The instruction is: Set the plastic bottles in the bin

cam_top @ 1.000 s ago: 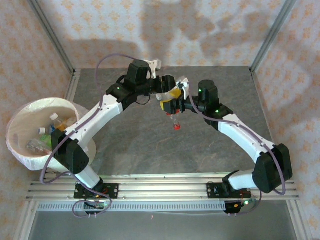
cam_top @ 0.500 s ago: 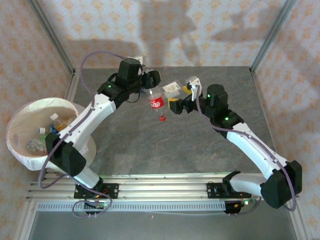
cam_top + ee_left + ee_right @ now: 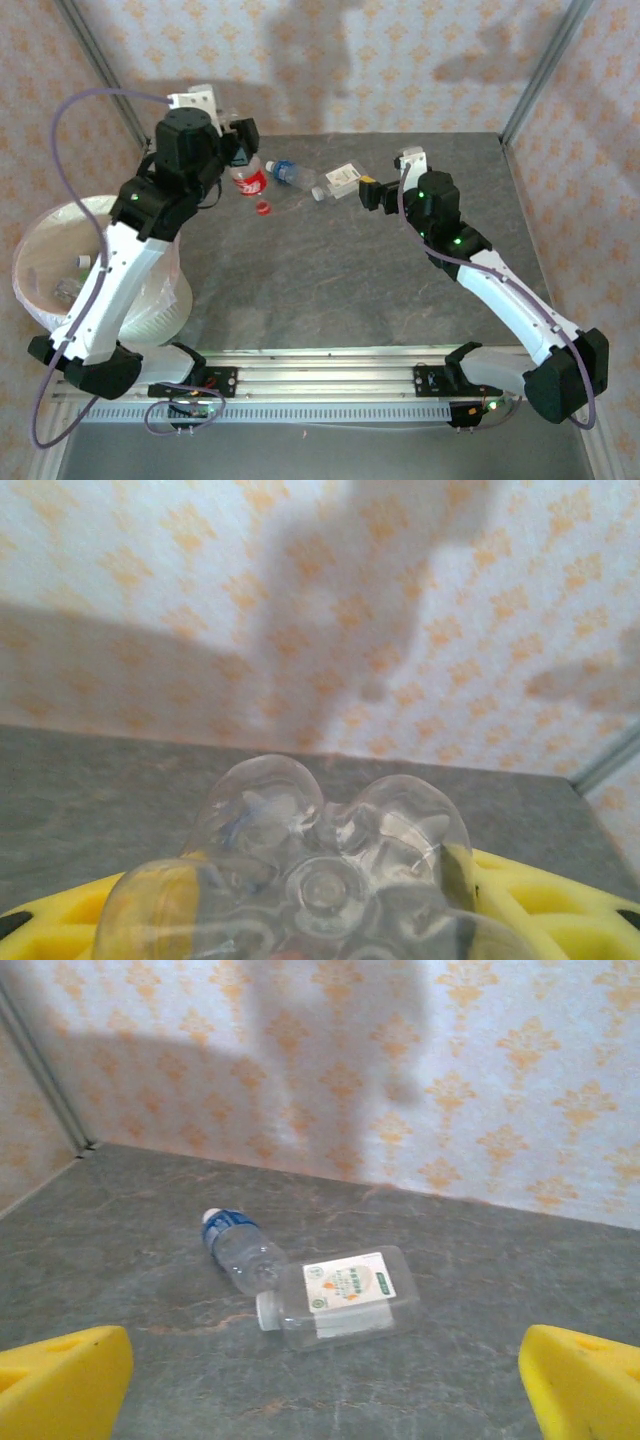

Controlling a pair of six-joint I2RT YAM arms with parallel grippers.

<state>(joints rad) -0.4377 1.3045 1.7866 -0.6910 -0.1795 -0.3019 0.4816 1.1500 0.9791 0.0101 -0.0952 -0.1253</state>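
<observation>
Now the left gripper (image 3: 240, 158) is clamped on a red-labelled bottle (image 3: 248, 181). Its red cap hangs below the fingers, and its clear base sits between the yellow pads (image 3: 540, 890). The bin (image 3: 33, 236) sits well off to that gripper's left, nearer the bases. The right gripper (image 3: 366, 190) is spread wide and empty. Just ahead of it lie a blue-labelled bottle (image 3: 290, 172) and a flat white-capped bottle (image 3: 341, 180), touching.

We log a clear plastic bottle with red label and red cap (image 3: 248, 182), a clear plastic bottle with blue label and white cap (image 3: 240, 1250), a flat clear plastic bottle with white-orange label and white cap (image 3: 345, 1295). Grey veined tabletop (image 3: 330, 270); cream wallpaper with orange floral motifs (image 3: 400, 60); round white bin (image 3: 30, 235), pinkish inside; yellow foam finger pads (image 3: 60, 1380); white-and-black robot arms (image 3: 495, 280).
</observation>
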